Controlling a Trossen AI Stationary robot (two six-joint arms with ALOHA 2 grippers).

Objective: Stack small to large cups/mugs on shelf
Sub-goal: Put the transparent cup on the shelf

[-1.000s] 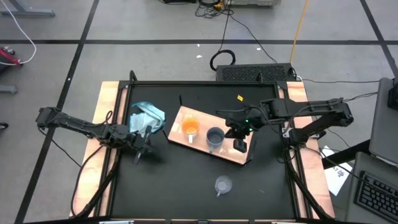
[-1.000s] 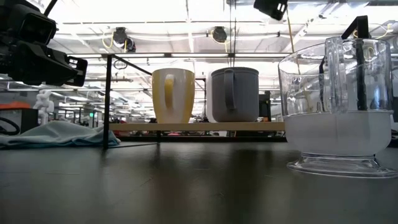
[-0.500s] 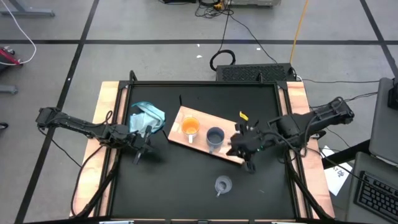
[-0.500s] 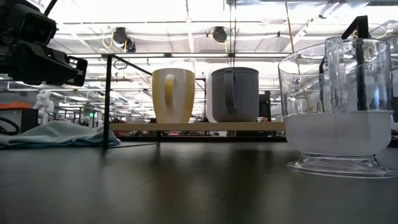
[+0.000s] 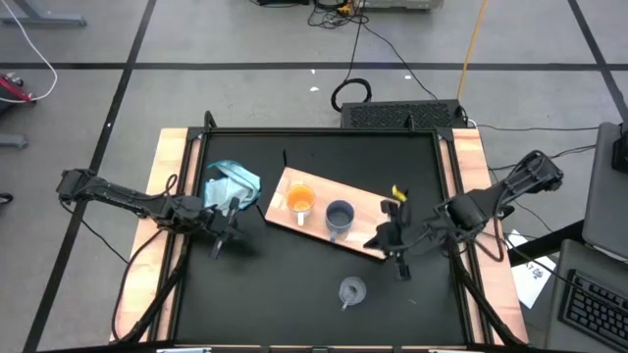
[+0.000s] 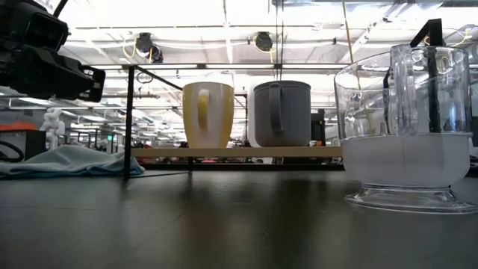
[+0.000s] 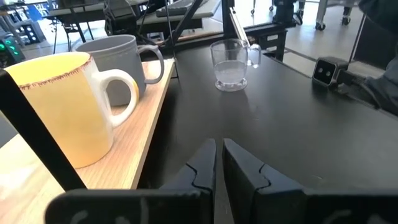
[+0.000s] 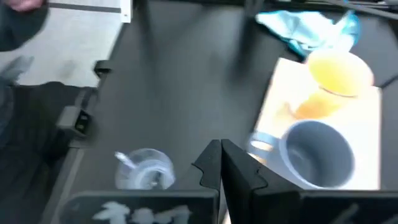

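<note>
Right claw (image 5: 395, 257) closed, empty, beside shelf (image 5: 368, 224), its length running diagonally

Clear cup (image 6: 407, 127) cut by low view's edge

orange mug (image 5: 299, 201) w/ pale handle, blue-grey mug (image 5: 340, 216), clear cup (image 5: 351, 291), light-wood shelf (image 5: 371, 233), teal cloth (image 5: 232, 183), black tabletop (image 5: 294, 279).
</note>
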